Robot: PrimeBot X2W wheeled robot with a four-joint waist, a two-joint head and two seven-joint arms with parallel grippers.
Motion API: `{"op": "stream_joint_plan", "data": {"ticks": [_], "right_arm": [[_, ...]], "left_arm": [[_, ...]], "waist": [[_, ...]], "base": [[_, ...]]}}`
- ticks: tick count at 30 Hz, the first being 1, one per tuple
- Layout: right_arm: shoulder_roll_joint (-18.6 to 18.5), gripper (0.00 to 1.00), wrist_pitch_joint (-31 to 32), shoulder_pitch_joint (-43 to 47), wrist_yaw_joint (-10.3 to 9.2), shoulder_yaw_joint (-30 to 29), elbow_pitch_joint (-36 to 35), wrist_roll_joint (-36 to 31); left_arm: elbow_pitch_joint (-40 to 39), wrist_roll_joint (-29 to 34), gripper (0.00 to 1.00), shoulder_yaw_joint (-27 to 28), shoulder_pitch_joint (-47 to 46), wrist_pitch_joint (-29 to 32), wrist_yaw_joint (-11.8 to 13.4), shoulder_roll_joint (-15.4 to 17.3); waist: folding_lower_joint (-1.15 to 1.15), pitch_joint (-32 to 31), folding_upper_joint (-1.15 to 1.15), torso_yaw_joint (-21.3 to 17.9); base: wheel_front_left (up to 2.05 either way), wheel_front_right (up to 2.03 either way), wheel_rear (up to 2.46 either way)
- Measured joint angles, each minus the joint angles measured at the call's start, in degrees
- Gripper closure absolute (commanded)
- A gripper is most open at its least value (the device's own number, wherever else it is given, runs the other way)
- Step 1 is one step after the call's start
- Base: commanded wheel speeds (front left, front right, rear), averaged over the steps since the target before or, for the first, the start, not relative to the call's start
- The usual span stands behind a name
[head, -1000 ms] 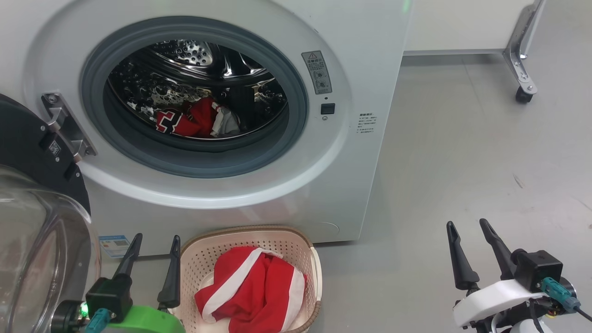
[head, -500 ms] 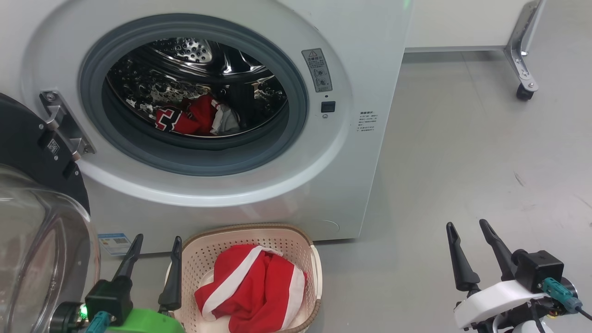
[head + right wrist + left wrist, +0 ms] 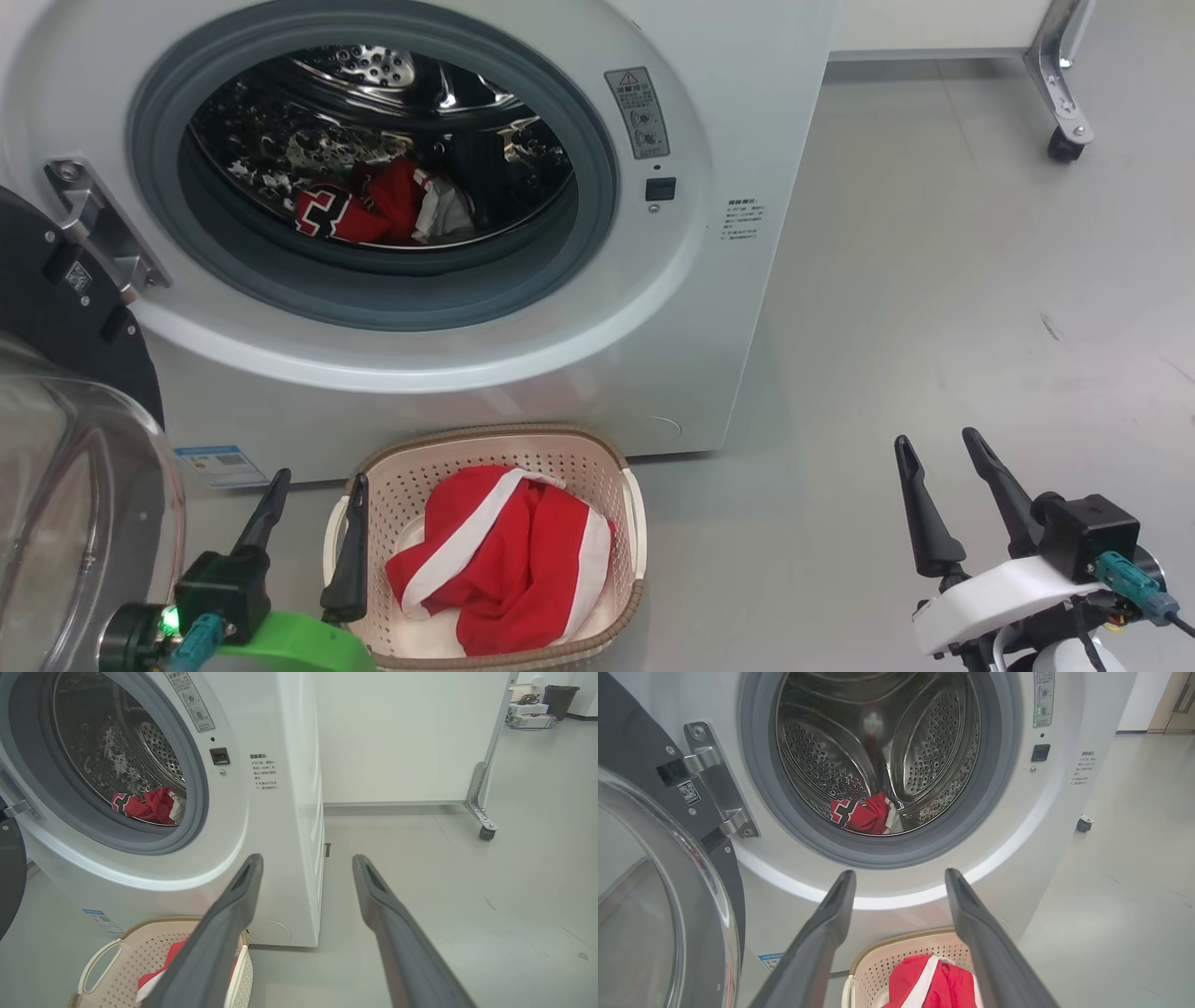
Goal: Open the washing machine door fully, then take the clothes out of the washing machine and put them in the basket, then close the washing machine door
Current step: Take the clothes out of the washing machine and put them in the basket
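Note:
The white washing machine [image 3: 747,112] stands with its round mouth uncovered, and its door [image 3: 65,485] is swung wide to the left, glass bowl toward me. Deep in the steel drum lies a red garment with dark lettering [image 3: 359,213] [image 3: 861,815] [image 3: 148,805]. On the floor before the machine sits the cream basket [image 3: 574,457] holding a red piece with white stripes [image 3: 499,560]. My left gripper [image 3: 317,485] is open and empty over the basket's left rim. My right gripper [image 3: 938,446] is open and empty above bare floor to the right of the machine.
A white panel on a metal leg with a caster [image 3: 1064,145] stands at the back right. Grey floor [image 3: 980,280] stretches to the right of the machine. The door's metal hinge [image 3: 98,229] juts from the left of the opening.
The head camera has tipped and turned, so machine and basket sit lower-left to upper shifted in the picture. Both grippers stay open and in place; the clothes have not moved.

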Motion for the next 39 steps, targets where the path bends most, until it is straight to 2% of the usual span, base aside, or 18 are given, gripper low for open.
{"op": "stream_joint_plan", "data": {"ticks": [9, 18, 28, 39], "right_arm": [[0.0, 0.00, 0.7, -1.2, 0.02, 0.5, -2.5, 0.0], [0.4, 0.00, 0.7, -4.3, 0.10, 1.3, -4.1, 0.0], [2.0, 0.00, 0.4, -9.7, 0.67, 2.7, -4.9, 0.4], [3.4, 0.00, -1.6, -15.6, 1.74, 4.4, -3.7, 1.6]], "left_arm": [[1.5, -1.1, 0.00, -0.7, -5.2, 3.2, -0.6, 0.0], [6.3, -1.5, 0.00, -1.7, -16.1, 10.2, -3.1, 0.6], [10.8, -1.6, 0.00, -1.6, -32.7, 20.2, -5.6, 4.1], [15.0, 0.4, 0.00, 0.4, -48.8, 28.0, -5.6, 9.4]], "waist": [[0.00, 4.6, 0.00, -0.7], [0.00, 11.2, 0.00, -2.1], [0.00, 19.6, 0.00, -5.0], [0.00, 27.8, 0.00, -8.9]], "base": [[0.00, 0.00, 0.00], [0.00, 0.00, 0.00], [0.00, 0.00, 0.00], [0.00, 0.00, 0.00]]}}
